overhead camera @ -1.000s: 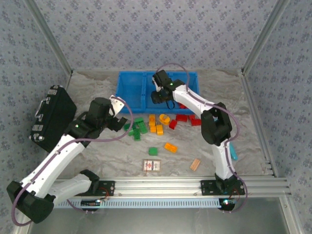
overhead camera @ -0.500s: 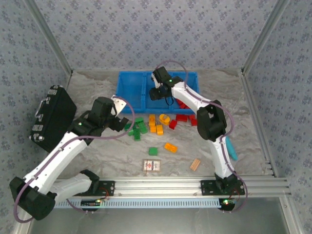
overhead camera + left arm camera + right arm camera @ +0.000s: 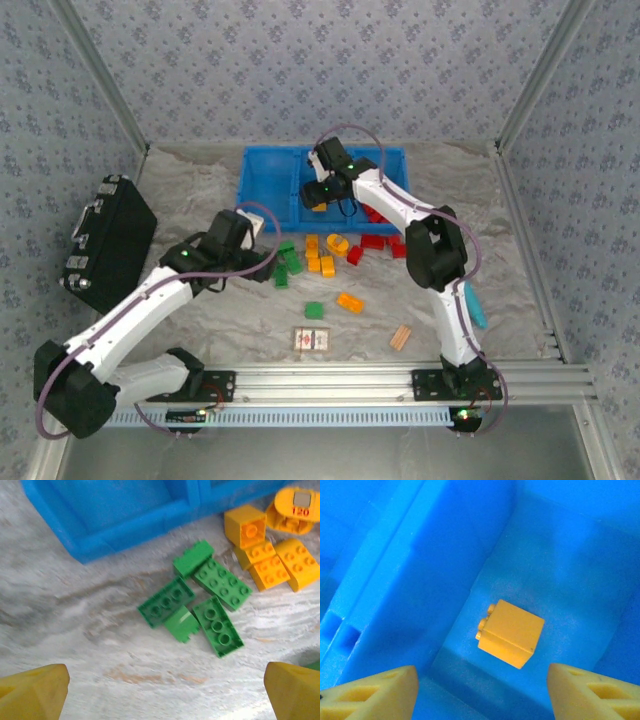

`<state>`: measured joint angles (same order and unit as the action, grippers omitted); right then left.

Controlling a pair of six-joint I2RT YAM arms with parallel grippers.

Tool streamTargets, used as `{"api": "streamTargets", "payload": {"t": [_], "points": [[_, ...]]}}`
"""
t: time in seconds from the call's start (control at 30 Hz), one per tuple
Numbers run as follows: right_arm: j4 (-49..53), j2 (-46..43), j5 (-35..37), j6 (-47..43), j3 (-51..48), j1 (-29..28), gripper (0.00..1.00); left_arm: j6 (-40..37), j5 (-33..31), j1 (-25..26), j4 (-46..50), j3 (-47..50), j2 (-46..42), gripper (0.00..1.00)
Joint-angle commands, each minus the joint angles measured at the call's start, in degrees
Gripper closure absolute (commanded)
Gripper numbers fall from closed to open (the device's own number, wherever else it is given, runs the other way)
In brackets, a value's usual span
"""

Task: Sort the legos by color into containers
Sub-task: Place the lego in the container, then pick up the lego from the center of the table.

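The right gripper (image 3: 480,687) is hanging, jaws apart, over an orange brick (image 3: 510,632) lying loose mid-frame in the blue bin (image 3: 395,570); the left gripper (image 3: 165,690), jaws spread wide, is hovering over green bricks (image 3: 200,605) clustered mid-frame just below the bin's wall.

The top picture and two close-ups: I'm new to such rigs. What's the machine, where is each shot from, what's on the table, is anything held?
Two white robot arms are bolted at the near edge of the table; the overhead camera looks down from behind them. Each close-up comes from a wrist camera, its yellow fingertips in the bottom corners. The left gripper is open above green bricks, near orange-yellow bricks. The right gripper is open over the blue bins, where one orange-yellow brick lies loose. Nothing is held. Red bricks, a black case, a printed card and a wooden block also lie there.
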<state>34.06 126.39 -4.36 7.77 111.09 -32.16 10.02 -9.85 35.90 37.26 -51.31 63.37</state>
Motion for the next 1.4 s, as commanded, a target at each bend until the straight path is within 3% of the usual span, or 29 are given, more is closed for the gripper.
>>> {"api": "streamTargets", "payload": {"t": [0.0,0.3,0.57,1.37], "points": [[-1.41,-4.82,-1.17,-1.73,-1.80,0.42,0.30,8.28,0.01,2.71,-1.11,1.80,1.35,0.02],[-9.23,-18.55,-3.51,-6.37,-16.57,0.43,0.26,17.15,0.13,7.98,-6.59,6.59,6.85,0.10],[-9.50,-28.33,-2.02,-7.37,-24.17,1.89,0.26,22.91,0.80,11.34,-10.83,7.44,13.29,0.19],[-12.65,-36.04,-2.33,-5.91,-37.56,1.23,0.34,23.64,-1.38,10.07,-16.93,0.60,32.53,0.45]]}}
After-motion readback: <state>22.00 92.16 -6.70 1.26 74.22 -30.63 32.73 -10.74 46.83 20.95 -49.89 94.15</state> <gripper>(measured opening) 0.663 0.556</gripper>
